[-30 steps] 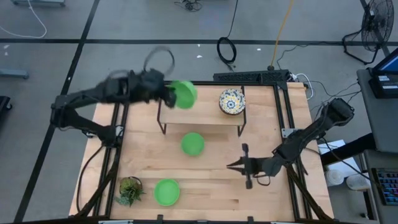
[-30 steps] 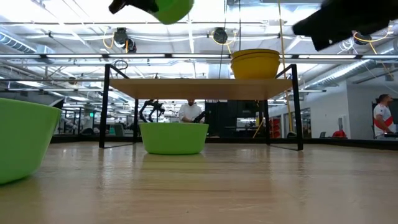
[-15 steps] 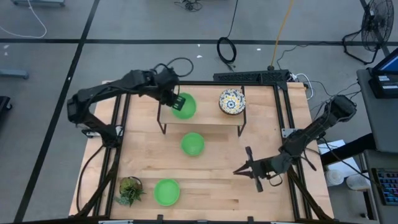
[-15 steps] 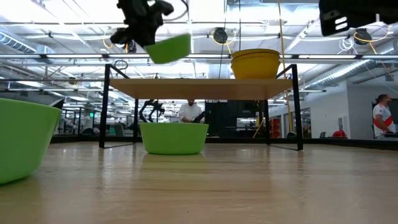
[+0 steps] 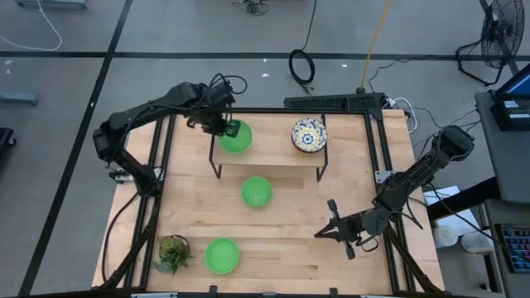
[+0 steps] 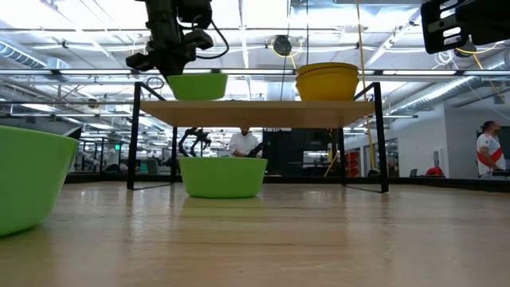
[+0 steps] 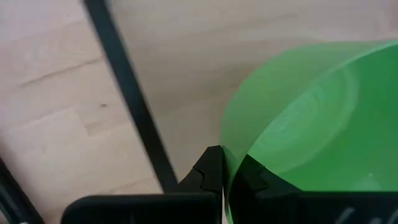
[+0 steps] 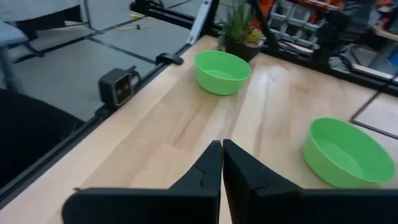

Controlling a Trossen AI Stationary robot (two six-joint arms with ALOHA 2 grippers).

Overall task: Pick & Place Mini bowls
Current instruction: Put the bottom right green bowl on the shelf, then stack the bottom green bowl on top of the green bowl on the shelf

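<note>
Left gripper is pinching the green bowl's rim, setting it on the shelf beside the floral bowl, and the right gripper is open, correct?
Not quite: the right gripper is shut, per the right wrist view. The left gripper does pinch the green bowl on the shelf beside the floral bowl.

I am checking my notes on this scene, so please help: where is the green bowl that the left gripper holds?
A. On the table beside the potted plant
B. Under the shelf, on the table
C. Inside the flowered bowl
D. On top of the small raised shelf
D: the left gripper is shut on the rim of the green bowl, which sits on the shelf beside the flowered bowl.
</note>
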